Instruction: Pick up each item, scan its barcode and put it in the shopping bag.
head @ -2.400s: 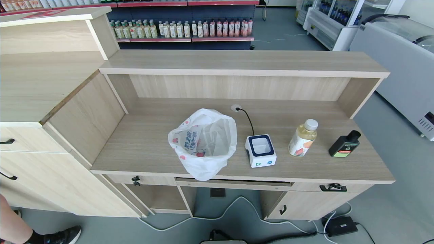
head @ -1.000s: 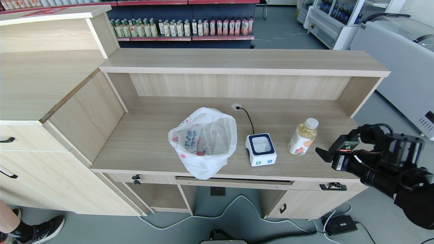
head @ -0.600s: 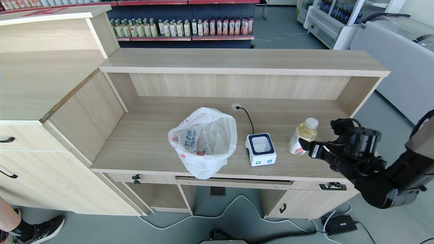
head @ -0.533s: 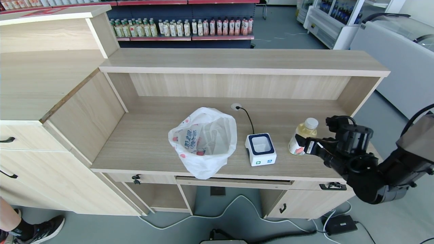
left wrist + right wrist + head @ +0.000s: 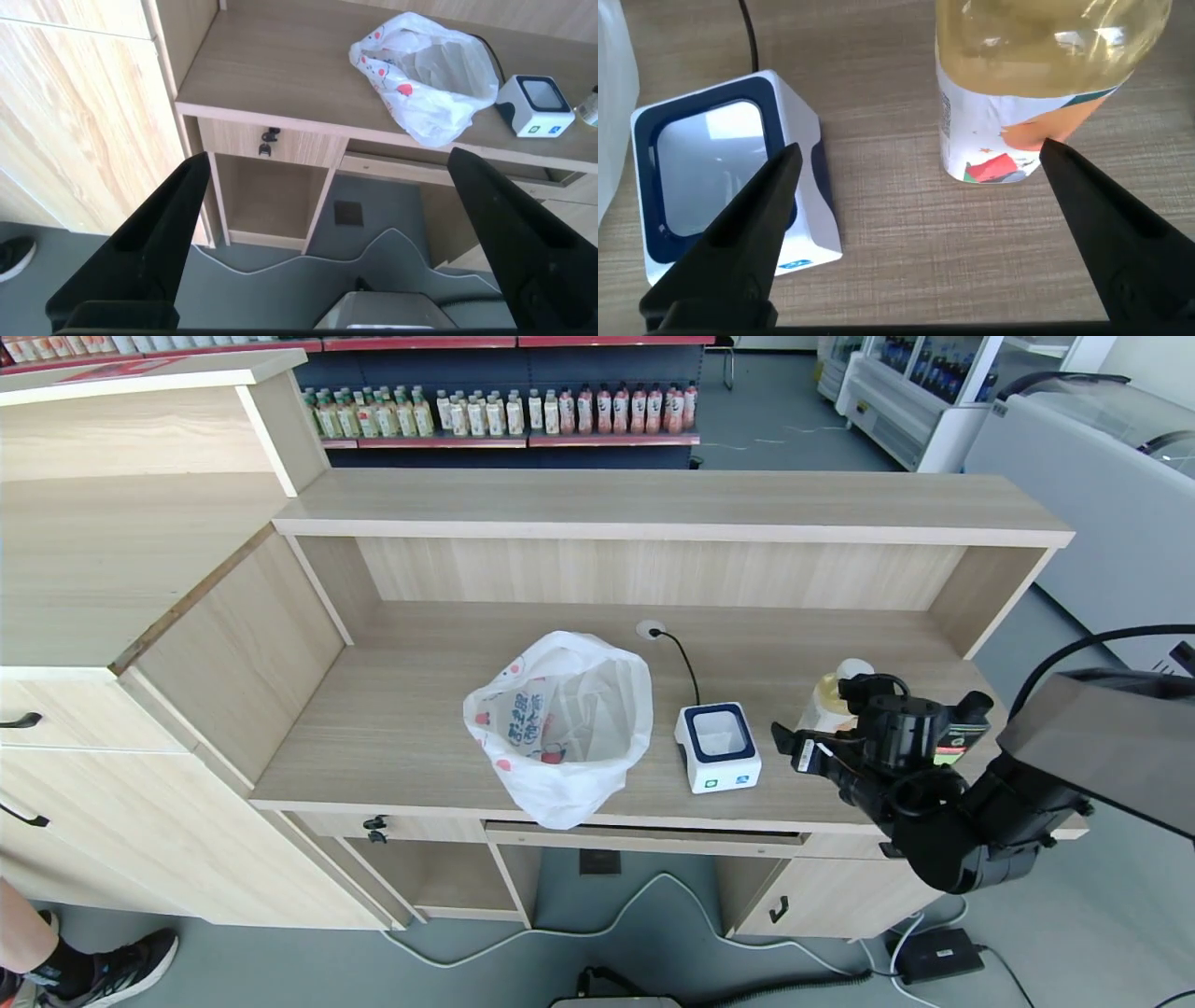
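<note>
A clear bottle of yellow drink (image 5: 829, 698) with a white cap stands on the wooden counter (image 5: 401, 737), right of the white and blue scanner (image 5: 717, 747). My right gripper (image 5: 805, 735) hovers open just in front of it, on the near side, and hides the bottle's lower part. In the right wrist view the bottle (image 5: 1036, 93) stands ahead between the spread fingers, with the scanner (image 5: 729, 187) beside it. A dark bottle (image 5: 962, 728) stands farther right, partly behind the arm. The white shopping bag (image 5: 560, 728) stands open left of the scanner. My left gripper (image 5: 327, 163) hangs open, low in front of the counter.
The scanner's black cable (image 5: 681, 663) runs to a hole at the back of the counter. A raised shelf (image 5: 672, 509) overhangs the rear, and a tall cabinet (image 5: 112, 569) closes the left side. Drawers with black handles (image 5: 917, 851) sit under the front edge.
My right arm came in from the right and moved left along the counter's front, past the dark bottle, to the yellow bottle. Bag, scanner and both bottles stayed put.
</note>
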`<state>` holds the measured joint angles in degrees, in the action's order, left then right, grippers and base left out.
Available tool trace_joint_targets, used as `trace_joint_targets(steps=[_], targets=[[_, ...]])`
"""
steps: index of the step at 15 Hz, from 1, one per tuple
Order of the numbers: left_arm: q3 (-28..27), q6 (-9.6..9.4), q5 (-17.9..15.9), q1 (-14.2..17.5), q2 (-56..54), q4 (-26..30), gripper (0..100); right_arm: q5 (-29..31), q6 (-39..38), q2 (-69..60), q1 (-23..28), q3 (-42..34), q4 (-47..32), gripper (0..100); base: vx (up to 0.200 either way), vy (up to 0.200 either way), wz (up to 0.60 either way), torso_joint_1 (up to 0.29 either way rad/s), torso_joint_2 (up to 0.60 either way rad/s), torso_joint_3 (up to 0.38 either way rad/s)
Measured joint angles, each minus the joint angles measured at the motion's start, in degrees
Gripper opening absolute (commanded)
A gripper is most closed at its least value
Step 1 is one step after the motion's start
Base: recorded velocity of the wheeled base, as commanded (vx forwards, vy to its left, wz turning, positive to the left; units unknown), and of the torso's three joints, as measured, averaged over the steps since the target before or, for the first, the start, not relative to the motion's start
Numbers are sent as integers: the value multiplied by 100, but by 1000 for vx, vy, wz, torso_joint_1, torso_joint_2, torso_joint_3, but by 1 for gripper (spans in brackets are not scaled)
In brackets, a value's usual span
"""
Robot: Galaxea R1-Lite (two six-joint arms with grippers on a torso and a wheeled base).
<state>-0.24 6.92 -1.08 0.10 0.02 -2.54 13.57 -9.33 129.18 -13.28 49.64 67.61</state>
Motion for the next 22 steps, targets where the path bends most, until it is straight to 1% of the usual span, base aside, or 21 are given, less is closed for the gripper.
trace_joint_targets(steps=[4, 6, 10, 13, 14, 16, 18, 22], targets=[[0, -4, -2, -2, 0, 0, 100, -7, 40, 207, 24, 389, -288, 100, 0, 0, 0, 0, 0, 0], [0, -1, 0, -2, 0, 0, 100, -5, 435, 262, 68, 606, -323, 100, 0, 0, 0, 0, 0, 0], [4, 0, 0, -2, 0, 0, 100, 99, 1168, 262, 357, 556, -324, 100, 0, 0, 0, 0, 0, 0], [4, -1, -2, -5, 0, 0, 100, 197, 1280, 224, 606, 413, -336, 100, 0, 0, 0, 0, 0, 0], [4, 0, 0, 0, 0, 0, 100, 132, 1254, 227, 652, 424, -332, 100, 0, 0, 0, 0, 0, 0], [2, -1, 0, -5, 0, 0, 100, -328, 1221, 257, 700, 599, -313, 100, 0, 0, 0, 0, 0, 0], [-2, 0, 0, -2, 0, 0, 100, -660, 1212, 317, 706, 805, -336, 100, 0, 0, 0, 0, 0, 0], [-2, 0, -2, -2, 0, 0, 100, -703, 1315, 480, 744, 1226, -493, 100, 0, 0, 0, 0, 0, 0]])
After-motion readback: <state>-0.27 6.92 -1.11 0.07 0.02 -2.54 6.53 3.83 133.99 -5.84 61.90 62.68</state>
